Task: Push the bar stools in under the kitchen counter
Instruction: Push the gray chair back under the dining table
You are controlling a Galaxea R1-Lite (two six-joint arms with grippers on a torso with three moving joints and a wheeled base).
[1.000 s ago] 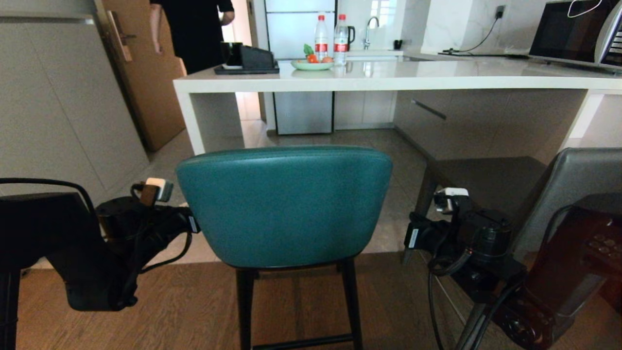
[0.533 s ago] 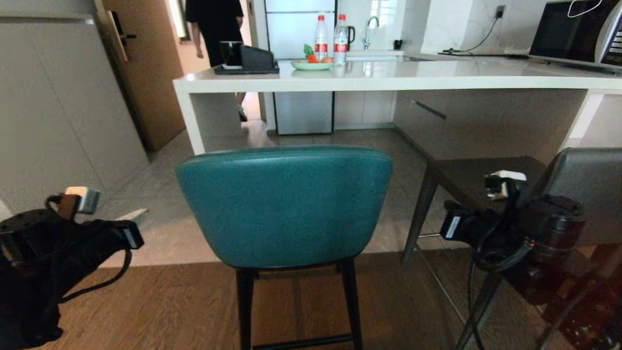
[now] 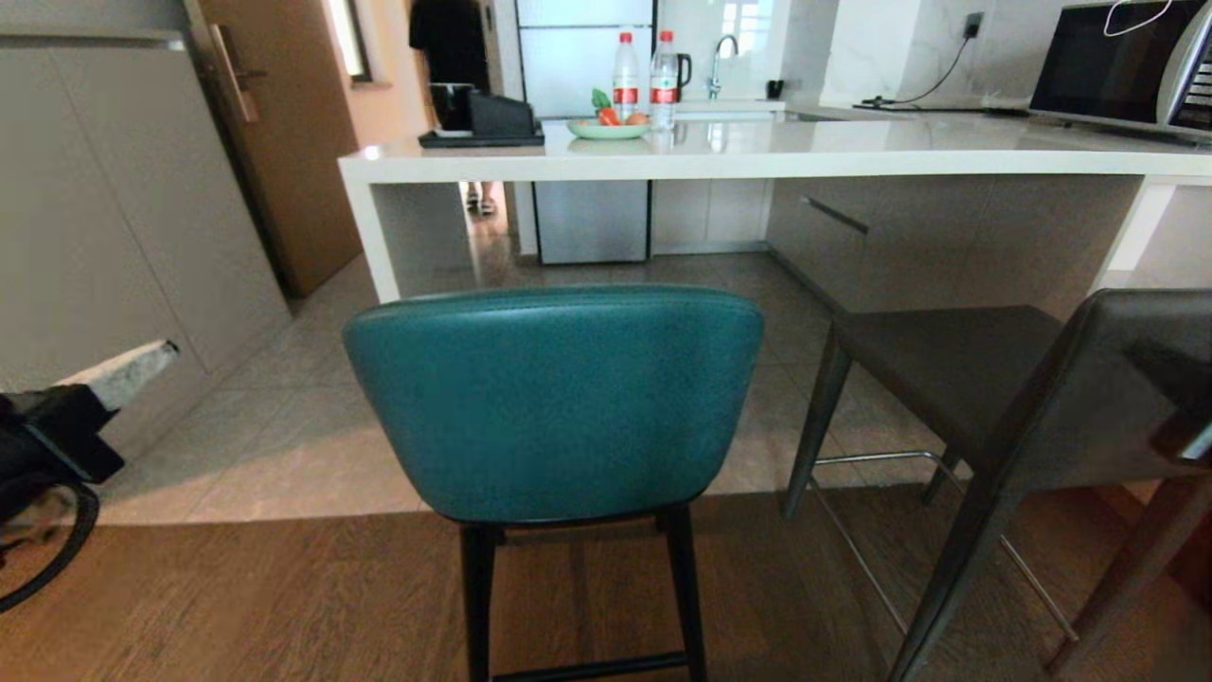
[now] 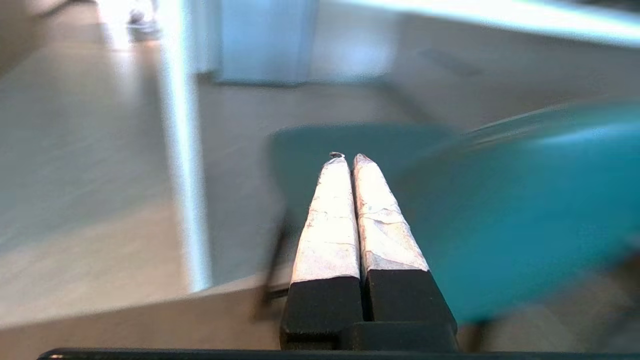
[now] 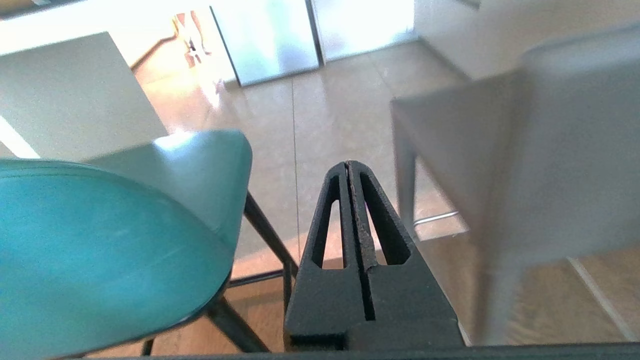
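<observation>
Water bottles [image 3: 626, 61], fruit plate [image 3: 607, 127], microwave [image 3: 1117, 64]

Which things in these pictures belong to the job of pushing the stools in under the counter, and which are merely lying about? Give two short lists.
Belonging to the job:
teal stool
dark-grey stool
kitchen counter
left gripper, shut
right gripper, shut

Merely lying about:
two water bottles
green plate of food
black tray
microwave

Teal stool [image 3: 554, 403] and dark-grey stool [image 3: 994, 379] stand short of white counter [image 3: 757, 161].
</observation>
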